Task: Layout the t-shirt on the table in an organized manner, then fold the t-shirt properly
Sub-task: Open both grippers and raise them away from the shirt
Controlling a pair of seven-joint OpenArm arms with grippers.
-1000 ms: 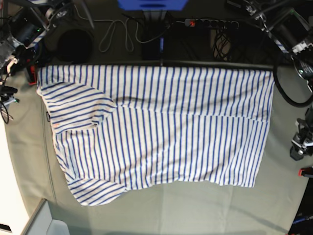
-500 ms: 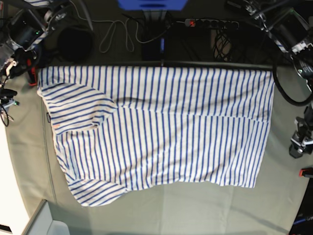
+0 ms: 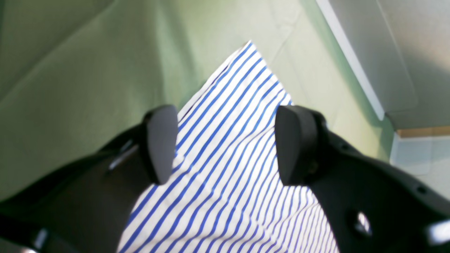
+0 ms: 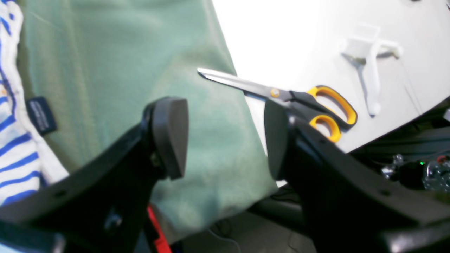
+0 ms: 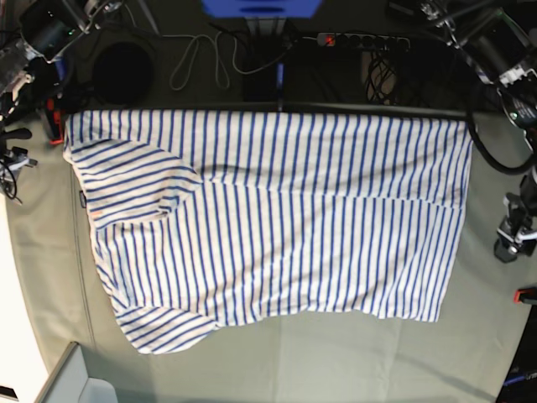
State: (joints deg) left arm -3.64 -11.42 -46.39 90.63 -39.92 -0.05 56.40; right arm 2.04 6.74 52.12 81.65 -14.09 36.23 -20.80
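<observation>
The t-shirt (image 5: 277, 218), white with thin blue stripes, lies flat across the table (image 5: 294, 361), a sleeve folded in at the left and its dark hem tag (image 5: 82, 199) at the left edge. In the left wrist view my left gripper (image 3: 226, 146) hangs open well above a shirt corner (image 3: 246, 70), with nothing between its fingers. The right wrist view shows my right gripper (image 4: 225, 138) open and empty over the table's edge, off the shirt (image 4: 14, 154); the tag (image 4: 41, 114) shows to its left. Both arms stand back at the base view's top corners.
Scissors with orange handles (image 4: 291, 96) and a white plastic piece (image 4: 369, 63) lie on a white surface beside the table. A red clamp (image 4: 158, 239) grips the table edge. A power strip (image 5: 361, 39) and cables run behind. A pale board (image 5: 75, 382) sits bottom left.
The arm at the base view's top left has drawn back further toward that corner, and the arm at top right has barely moved. The shirt has not moved.
</observation>
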